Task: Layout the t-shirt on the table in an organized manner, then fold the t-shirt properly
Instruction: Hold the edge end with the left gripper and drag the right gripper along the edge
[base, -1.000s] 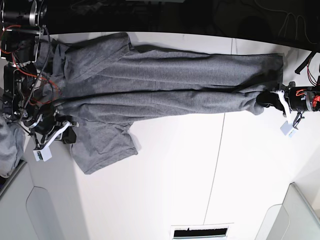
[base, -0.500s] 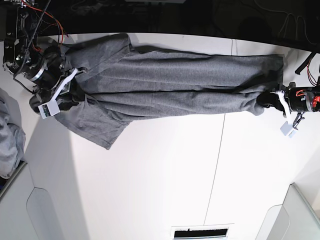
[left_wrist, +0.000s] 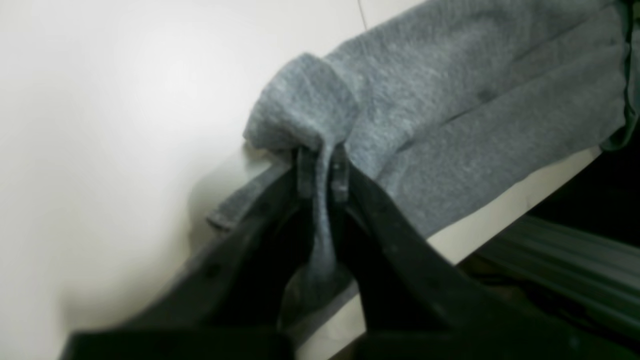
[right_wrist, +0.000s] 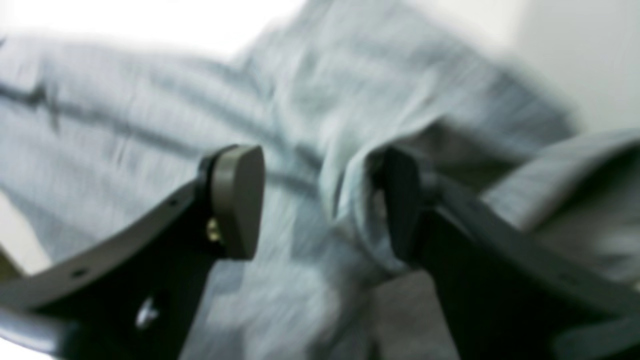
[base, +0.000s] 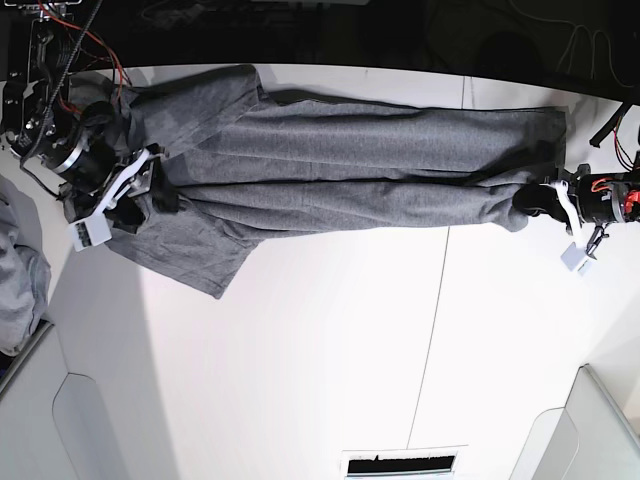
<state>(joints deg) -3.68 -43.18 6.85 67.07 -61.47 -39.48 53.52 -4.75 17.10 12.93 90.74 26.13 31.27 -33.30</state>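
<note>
The heather-grey t-shirt (base: 340, 170) is stretched lengthwise along the far edge of the white bench (base: 330, 360), one sleeve spread toward the near side. A bunched fold of its fabric is pinched tightly between the narrowed jaws of the left tool (left_wrist: 320, 172), just above the bench surface. The right tool (right_wrist: 320, 200) is seen spread wide over the shirt's other end; a ridge of cloth lies against one finger (right_wrist: 400, 200), but nothing is clamped. A paler grey cloth bundle (base: 18, 280) is seen beside a light grey bin (base: 40, 420).

Light grey bins (base: 70, 430) below; dark, cable-strewn background (base: 400, 30) above.
</note>
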